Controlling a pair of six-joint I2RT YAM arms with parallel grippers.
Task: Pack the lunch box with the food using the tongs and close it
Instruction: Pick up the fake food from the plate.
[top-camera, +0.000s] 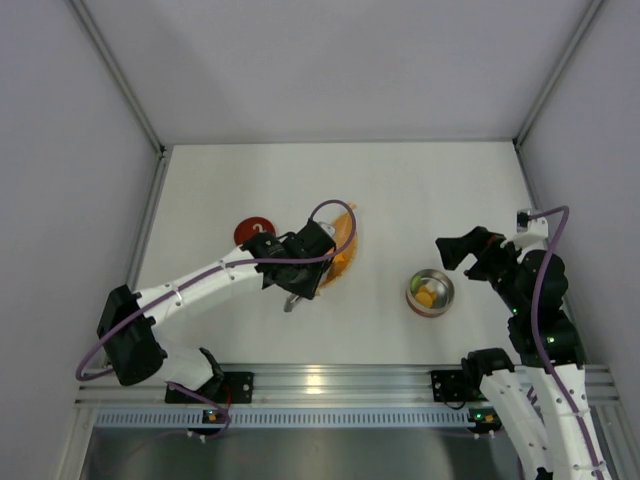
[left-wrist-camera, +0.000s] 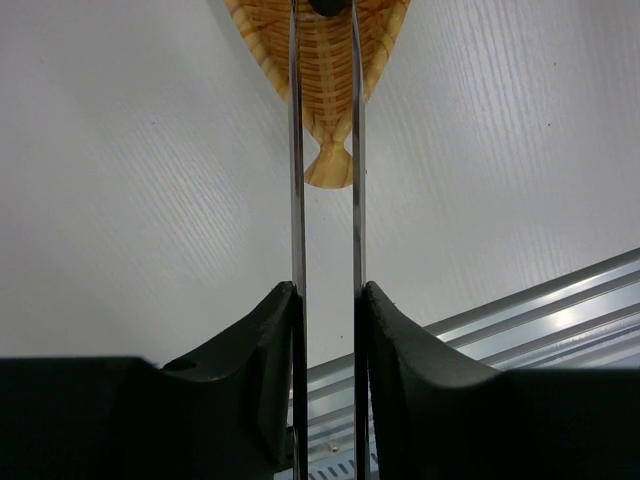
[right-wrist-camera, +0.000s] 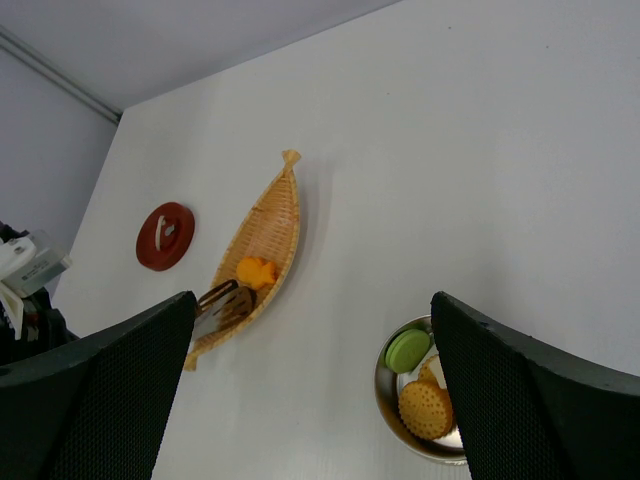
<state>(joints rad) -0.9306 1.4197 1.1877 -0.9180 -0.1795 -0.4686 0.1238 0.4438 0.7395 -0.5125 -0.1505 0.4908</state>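
Observation:
My left gripper (left-wrist-camera: 327, 290) is shut on the tongs (left-wrist-camera: 297, 200), one finger pressed against each thin silver arm. The tong tips reach over the orange leaf-shaped tray (left-wrist-camera: 325, 60). In the right wrist view the tongs (right-wrist-camera: 222, 305) hover just beside one orange piece of food (right-wrist-camera: 255, 271) lying in the tray (right-wrist-camera: 270, 215). The steel lunch box (right-wrist-camera: 392, 400) holds a green piece (right-wrist-camera: 407, 349) and a dotted biscuit (right-wrist-camera: 425, 408). Its red lid (right-wrist-camera: 165, 236) lies flat on the table left of the tray. My right gripper (right-wrist-camera: 312, 300) stands open and empty above the table near the lunch box (top-camera: 430, 290).
The top view shows the left gripper (top-camera: 305, 248) over the tray's near end, with the lid (top-camera: 254, 231) just to its left. White walls bound the table on three sides. A metal rail (top-camera: 330, 380) runs along the near edge.

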